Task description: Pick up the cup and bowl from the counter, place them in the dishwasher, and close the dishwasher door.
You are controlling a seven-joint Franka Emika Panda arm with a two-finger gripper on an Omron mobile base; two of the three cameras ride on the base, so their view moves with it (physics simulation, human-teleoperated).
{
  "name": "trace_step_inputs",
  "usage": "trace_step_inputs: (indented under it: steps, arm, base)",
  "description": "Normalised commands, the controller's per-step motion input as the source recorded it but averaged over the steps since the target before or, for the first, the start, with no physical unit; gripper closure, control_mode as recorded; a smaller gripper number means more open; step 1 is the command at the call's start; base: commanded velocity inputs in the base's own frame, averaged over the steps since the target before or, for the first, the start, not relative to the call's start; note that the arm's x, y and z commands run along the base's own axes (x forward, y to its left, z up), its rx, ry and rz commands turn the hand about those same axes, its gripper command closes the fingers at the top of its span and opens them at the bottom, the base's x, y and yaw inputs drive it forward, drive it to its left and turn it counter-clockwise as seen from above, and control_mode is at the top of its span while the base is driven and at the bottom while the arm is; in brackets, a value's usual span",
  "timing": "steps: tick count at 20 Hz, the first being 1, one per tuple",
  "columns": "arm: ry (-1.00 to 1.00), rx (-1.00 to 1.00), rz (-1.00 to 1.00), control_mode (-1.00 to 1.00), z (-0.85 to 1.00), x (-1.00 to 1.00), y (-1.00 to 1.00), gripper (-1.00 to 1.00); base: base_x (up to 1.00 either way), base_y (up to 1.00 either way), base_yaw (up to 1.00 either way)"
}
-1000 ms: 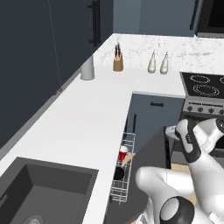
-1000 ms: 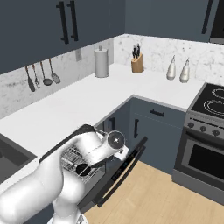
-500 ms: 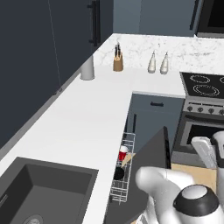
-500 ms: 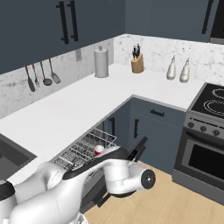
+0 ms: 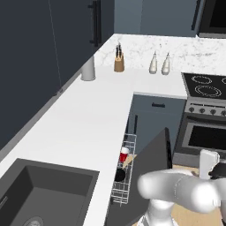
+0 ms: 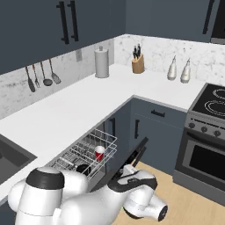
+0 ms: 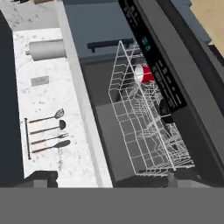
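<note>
Now cup (image 7: 144,74) upright in rack (image 7: 144,122), door (image 5: 148,170) half-raised

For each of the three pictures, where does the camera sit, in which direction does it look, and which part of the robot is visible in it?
Left base view: behind the arm's left, looking forward and down over the counter; arm at lower right.
Right base view: behind its right, looking at the dishwasher; arm at lower left.
Hand view: on the hand, rolled, looking into the rack; dark fingertips at bottom.
All share the red cup in the rack.
</note>
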Motion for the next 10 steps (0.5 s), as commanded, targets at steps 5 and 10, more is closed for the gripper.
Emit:
trace_step_inputs:
  steps: [5,10]
  arm:
    - [0.07,0.18,0.06,-1.0,-0.57,0.42,-0.15,-1.0]
    - [-0.03,0.05,0.09,-1.0,-0.63,0.48,-0.14,-1.0]
  base:
    - [0.0,0.0,0.0]
    - [0.0,0.0,0.0]
